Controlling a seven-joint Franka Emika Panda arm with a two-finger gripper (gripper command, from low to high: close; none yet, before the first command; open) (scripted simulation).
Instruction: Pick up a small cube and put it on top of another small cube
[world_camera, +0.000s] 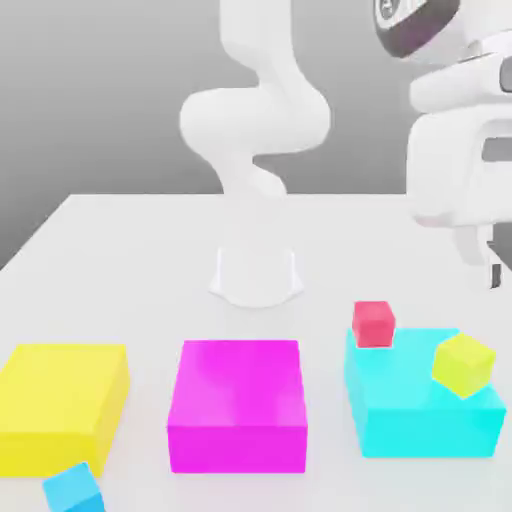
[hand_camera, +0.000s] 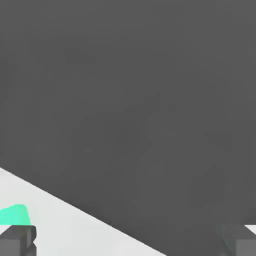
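Gripper (world_camera: 492, 272) points down, released and empty, near surface's (world_camera: 150, 260) exterior-view-right edge; hand view has green patch (hand_camera: 16, 215), exterior view red cube (world_camera: 374, 325), yellow cube (world_camera: 464, 365).

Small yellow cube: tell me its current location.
In the exterior view, the small yellow cube is at the exterior view's right, on the cyan block, beside the small red cube.

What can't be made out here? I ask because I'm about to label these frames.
- Blue cube: exterior view, lower part cut off by the bottom edge.
- Hand: exterior view, cut off by the right edge.
- Green thing: hand view, cut off by the edge; what it is, unclear.
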